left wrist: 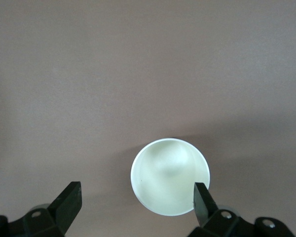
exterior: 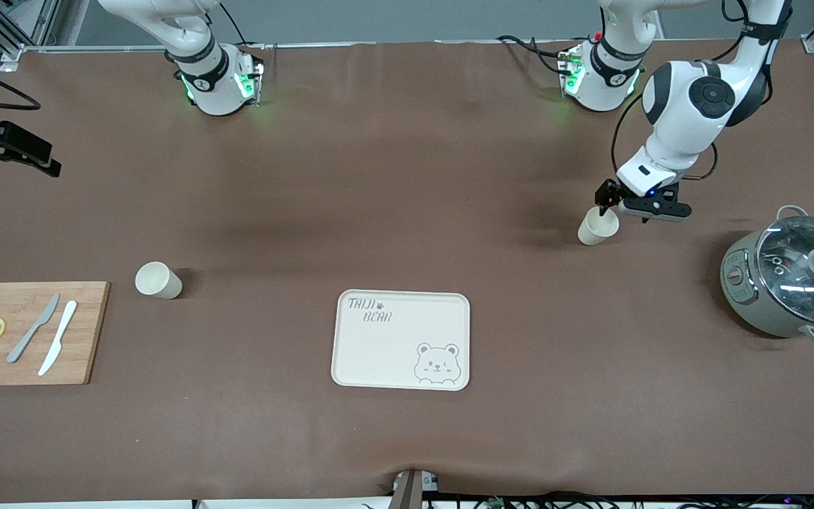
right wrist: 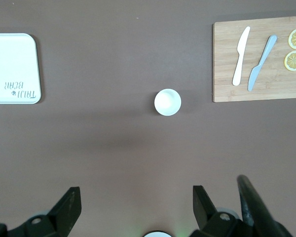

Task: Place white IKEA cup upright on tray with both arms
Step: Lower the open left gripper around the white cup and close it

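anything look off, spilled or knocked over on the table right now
Nothing stands out. Both white cups stand upright on the table: one beside the cutting board, the other under the open left hand. The tray lies flat and bare, and the pot has its lid on.

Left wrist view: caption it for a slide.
Open left gripper poised around the rim of an upright white cup on the brown table.

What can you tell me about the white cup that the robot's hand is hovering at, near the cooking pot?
The cup is plain, off-white and matte, like plastic, with a smooth round rim and no handle. It stands upright and empty on the brown table, toward the left arm's end, farther from the front camera than the tray. The left gripper hangs open at its rim, one finger at the edge; contact is unclear.
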### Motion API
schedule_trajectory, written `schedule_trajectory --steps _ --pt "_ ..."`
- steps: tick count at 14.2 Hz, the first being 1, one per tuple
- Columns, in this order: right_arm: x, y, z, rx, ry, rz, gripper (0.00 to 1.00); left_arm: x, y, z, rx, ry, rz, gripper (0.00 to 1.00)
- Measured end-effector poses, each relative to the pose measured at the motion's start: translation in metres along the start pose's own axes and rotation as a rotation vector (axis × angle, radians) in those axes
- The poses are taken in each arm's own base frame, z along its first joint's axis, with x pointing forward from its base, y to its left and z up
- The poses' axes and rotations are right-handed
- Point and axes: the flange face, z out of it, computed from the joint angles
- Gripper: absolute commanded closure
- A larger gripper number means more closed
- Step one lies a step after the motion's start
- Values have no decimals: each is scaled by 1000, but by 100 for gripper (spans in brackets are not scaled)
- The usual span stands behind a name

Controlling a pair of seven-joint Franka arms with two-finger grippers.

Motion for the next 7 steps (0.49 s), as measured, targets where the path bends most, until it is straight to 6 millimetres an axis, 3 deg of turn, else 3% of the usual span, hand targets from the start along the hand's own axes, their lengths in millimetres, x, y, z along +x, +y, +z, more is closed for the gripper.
schedule_trajectory --steps 7 --pt "3 0 4 0 -8 0 0 -13 -9 26 -7 -5 17 0"
